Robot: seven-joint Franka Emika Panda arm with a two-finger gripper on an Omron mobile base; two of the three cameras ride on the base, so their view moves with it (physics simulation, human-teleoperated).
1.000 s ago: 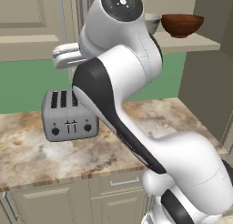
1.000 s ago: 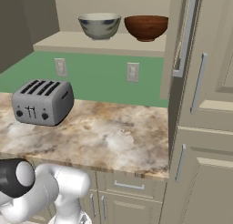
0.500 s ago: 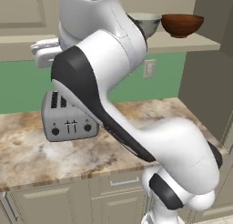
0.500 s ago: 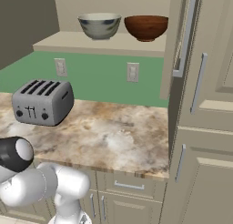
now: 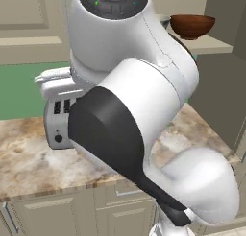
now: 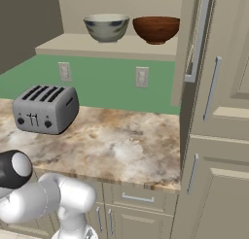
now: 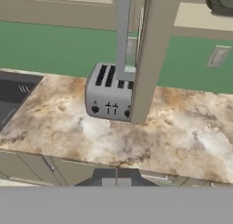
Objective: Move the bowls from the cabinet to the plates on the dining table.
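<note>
Right base view has both bowls, the grey-white bowl (image 6: 106,27) and the brown bowl (image 6: 156,29), untouched on the cabinet (image 6: 112,44) shelf above the toaster (image 6: 44,108); the arm has swung closer across the left camera, gripper (image 7: 116,182) shut and empty, so no pickup yet

Grey-white bowl (image 5: 166,22) almost wholly hidden behind the arm in the left base view, just a sliver of rim beside the reddish-brown bowl (image 5: 192,25). Same grey-white bowl cropped by the top right corner of the hand view, far above and right of the tool (image 7: 116,182). Toaster (image 7: 110,93) ahead of the tool, its right end covered by the edge of the open cabinet door (image 7: 148,54). In the left base view, toaster largely masked by the arm, plus much of the countertop (image 5: 29,156). Tool fingertips cut off by the bottom band; closed.
</note>
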